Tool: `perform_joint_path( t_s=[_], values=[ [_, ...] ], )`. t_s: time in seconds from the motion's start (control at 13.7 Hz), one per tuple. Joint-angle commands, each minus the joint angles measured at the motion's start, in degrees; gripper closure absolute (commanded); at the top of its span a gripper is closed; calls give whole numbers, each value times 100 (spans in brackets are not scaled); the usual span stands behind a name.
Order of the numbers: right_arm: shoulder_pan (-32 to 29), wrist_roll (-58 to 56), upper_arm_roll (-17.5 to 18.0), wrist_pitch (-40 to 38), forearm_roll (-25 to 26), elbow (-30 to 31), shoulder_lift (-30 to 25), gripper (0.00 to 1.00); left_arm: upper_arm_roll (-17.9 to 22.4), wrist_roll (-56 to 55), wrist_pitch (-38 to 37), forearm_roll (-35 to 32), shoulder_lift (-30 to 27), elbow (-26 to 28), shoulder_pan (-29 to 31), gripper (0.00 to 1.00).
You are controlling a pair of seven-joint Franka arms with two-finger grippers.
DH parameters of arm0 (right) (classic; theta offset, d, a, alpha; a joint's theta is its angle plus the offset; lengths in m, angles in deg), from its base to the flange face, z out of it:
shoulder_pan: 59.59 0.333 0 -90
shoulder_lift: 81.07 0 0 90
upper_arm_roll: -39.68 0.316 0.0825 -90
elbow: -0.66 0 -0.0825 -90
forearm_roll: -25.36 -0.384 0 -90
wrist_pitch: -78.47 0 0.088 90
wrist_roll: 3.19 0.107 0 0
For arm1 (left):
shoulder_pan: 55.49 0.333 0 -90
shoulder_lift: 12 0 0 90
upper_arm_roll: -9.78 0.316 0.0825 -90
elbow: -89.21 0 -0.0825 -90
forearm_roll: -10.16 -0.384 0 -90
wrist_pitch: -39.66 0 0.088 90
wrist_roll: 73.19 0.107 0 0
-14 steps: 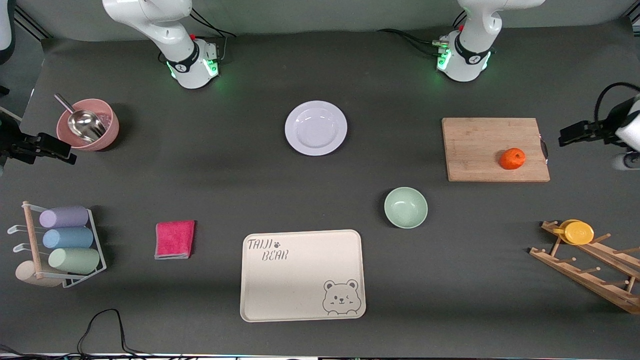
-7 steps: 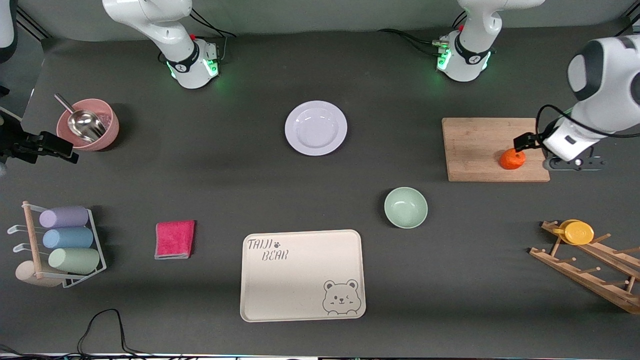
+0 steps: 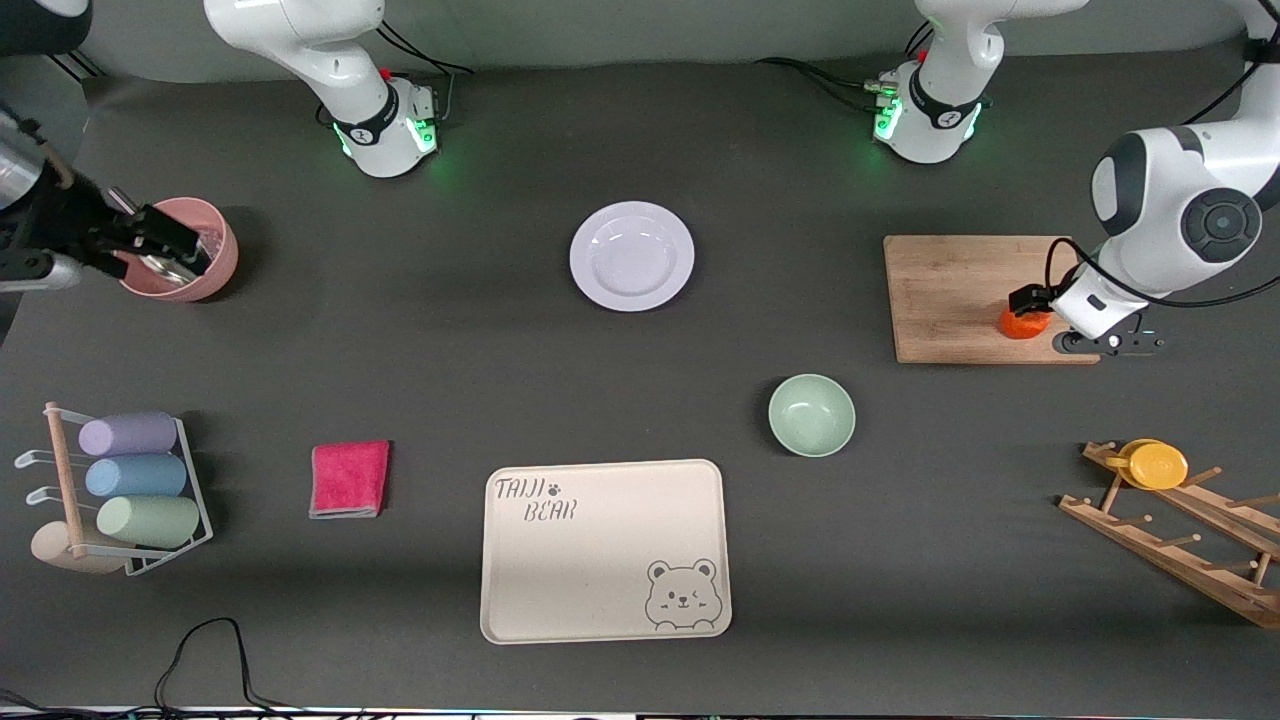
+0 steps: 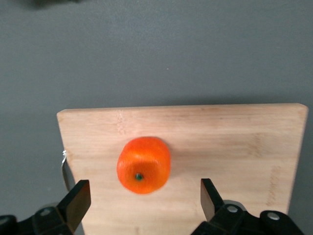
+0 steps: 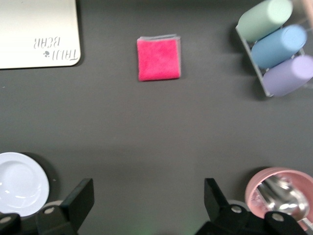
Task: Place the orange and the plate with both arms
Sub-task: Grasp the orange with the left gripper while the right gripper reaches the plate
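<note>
Left tool spread wide over the orange, half-hidden from front.

I see my right gripper with its two dark fingers spread wide apart, up over the dark table. A pink cloth lies flat on the table. Near one corner is part of the cream tray with writing on it. The white plate peeks in at the edge. A pink bowl has a shiny metal scoop in it. Three cups, green, blue and purple, lie side by side in a rack.
</note>
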Motion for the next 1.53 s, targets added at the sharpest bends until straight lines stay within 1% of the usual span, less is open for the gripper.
perform_joint_path(
  t_s=[0.0, 0.07, 0.29, 0.36, 0.51, 0.58, 0.66, 0.73, 0.8, 0.88, 0.95, 1.02, 1.09, 1.17, 1.24, 1.31, 1.46],
  values=[
    [263, 463, -12, 368, -36, 1065, -893, 0, -13, 60, 749, -204, 197, 368, 176, 0],
    [360, 647, -4, 377, -36, 1241, -1042, 0, -13, 60, 908, -248, 258, 438, 230, 0],
    [913, 1226, -3, 394, -36, 1663, -1412, 0, -13, 60, 971, -599, 382, 483, 387, 0],
    [1106, 1359, -3, 385, -36, 1717, -1482, 0, -13, 60, 1058, -600, 417, 535, 397, 0],
    [1239, 1500, 5, 350, -44, 1761, -1527, 0, -13, 60, 1348, -600, 548, 650, 423, 0],
    [1344, 1518, -3, 333, -149, 1770, -1527, 0, -13, 42, 1515, -600, 636, 694, 458, 0],
    [1415, 1519, -47, 324, -332, 1805, -1536, 0, -13, 33, 1612, -600, 689, 720, 467, 0],
    [1407, 1510, -169, 324, -578, 1849, -1536, 0, -22, 24, 1613, -600, 698, 720, 467, 0],
    [1424, 1510, -371, 333, -894, 1910, -1553, 0, -13, 24, 1604, -600, 707, 720, 467, 0],
    [1424, 1431, -477, 333, -1184, 1980, -1553, 0, -13, 24, 1596, -600, 707, 738, 467, 0],
    [1424, 1361, -687, 359, -1500, 2050, -1553, 0, -13, 24, 1596, -600, 699, 755, 467, 0],
    [1424, 1178, -846, 385, -1799, 2129, -1545, 0, -13, 24, 1561, -600, 698, 756, 467, 8],
    [1424, 845, -926, 403, -2011, 2226, -1527, 0, -22, 7, 1534, -600, 690, 756, 467, 35],
    [1424, 537, -1066, 507, -2213, 2366, -1501, 0, -22, 42, 1499, -600, 690, 738, 459, 64],
    [1424, 299, -1224, 761, -2424, 2655, -1535, 0, -22, 33, 1403, -591, 672, 721, 459, 82],
    [1424, -86, -1338, 1024, -2652, 2953, -1553, 0, -22, 33, 1263, -591, 611, 686, 459, 93],
    [1424, -737, -1462, 1395, -3197, 3446, -1553, 0, -74, -63, 816, -556, 357, 580, 406, 94]
  ],
)
